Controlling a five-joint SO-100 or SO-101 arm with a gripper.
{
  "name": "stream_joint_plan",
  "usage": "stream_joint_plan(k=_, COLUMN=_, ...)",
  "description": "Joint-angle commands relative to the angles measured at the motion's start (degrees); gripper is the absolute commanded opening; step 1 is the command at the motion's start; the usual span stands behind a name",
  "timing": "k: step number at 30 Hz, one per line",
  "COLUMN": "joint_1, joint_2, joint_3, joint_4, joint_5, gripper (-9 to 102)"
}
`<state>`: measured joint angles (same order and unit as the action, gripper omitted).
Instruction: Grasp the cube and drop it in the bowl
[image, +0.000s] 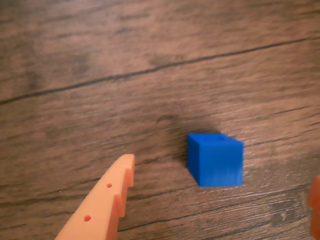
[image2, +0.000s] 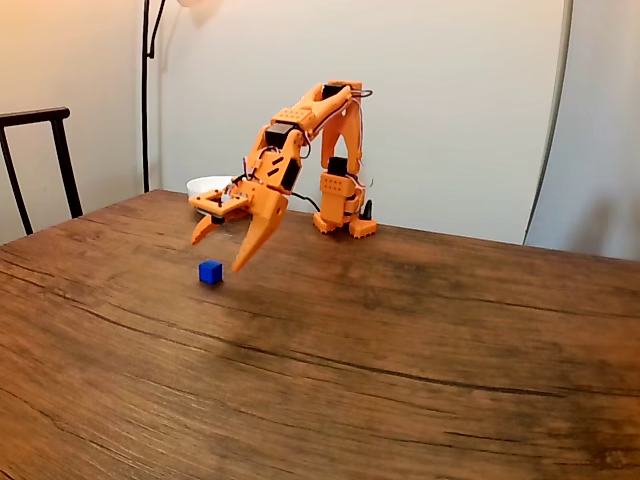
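Note:
A small blue cube (image2: 210, 272) rests on the wooden table; in the wrist view the cube (image: 216, 159) lies between the two orange fingers. My orange gripper (image2: 219, 254) hovers just above the cube, open, with nothing in its jaws. In the wrist view the gripper (image: 222, 182) shows one long finger at lower left and a sliver of the other at the right edge. The white bowl (image2: 207, 186) sits at the far side of the table, partly hidden behind the gripper.
The arm's base (image2: 340, 215) stands at the back of the wooden table (image2: 400, 350). A dark chair back (image2: 40, 160) rises at the left edge. Bare tabletop stretches in front of the cube and off to the right.

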<state>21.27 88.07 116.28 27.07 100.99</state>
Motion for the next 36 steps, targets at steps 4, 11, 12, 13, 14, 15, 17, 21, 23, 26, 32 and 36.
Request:
stream_joint_plan(k=4, joint_1=1.32, joint_2=-0.44, joint_3=-1.76, joint_4=-0.44, joint_5=0.35, gripper=47)
stream_joint_plan(k=11, joint_1=2.64, joint_2=-4.04, joint_3=-3.69, joint_4=-0.09, joint_5=2.29, gripper=47)
stream_joint_plan(k=12, joint_1=2.72, joint_2=-4.22, joint_3=-3.6, joint_4=-0.09, joint_5=2.29, gripper=47)
stream_joint_plan(k=13, joint_1=2.81, joint_2=-4.57, joint_3=-3.6, joint_4=-0.09, joint_5=2.37, gripper=47)
stream_joint_plan(k=14, joint_1=2.81, joint_2=-4.66, joint_3=-3.69, joint_4=-0.18, joint_5=2.37, gripper=47)
stream_joint_plan(k=15, joint_1=2.81, joint_2=-4.75, joint_3=-3.52, joint_4=-0.35, joint_5=2.37, gripper=47)
stream_joint_plan(k=17, joint_1=2.81, joint_2=-4.75, joint_3=-3.52, joint_4=-0.18, joint_5=2.37, gripper=47)
stream_joint_plan(k=21, joint_1=2.9, joint_2=-4.83, joint_3=-3.43, joint_4=-0.26, joint_5=2.37, gripper=47)
stream_joint_plan(k=23, joint_1=2.9, joint_2=-4.83, joint_3=-3.43, joint_4=-0.44, joint_5=2.37, gripper=44)
stream_joint_plan(k=26, joint_1=2.9, joint_2=-4.92, joint_3=-3.43, joint_4=-0.62, joint_5=2.37, gripper=39)
stream_joint_plan(k=32, joint_1=3.25, joint_2=-7.65, joint_3=-4.04, joint_4=-0.7, joint_5=2.37, gripper=36)
stream_joint_plan(k=36, joint_1=3.08, joint_2=-8.96, joint_3=-4.48, joint_4=-0.79, joint_5=2.37, gripper=36)
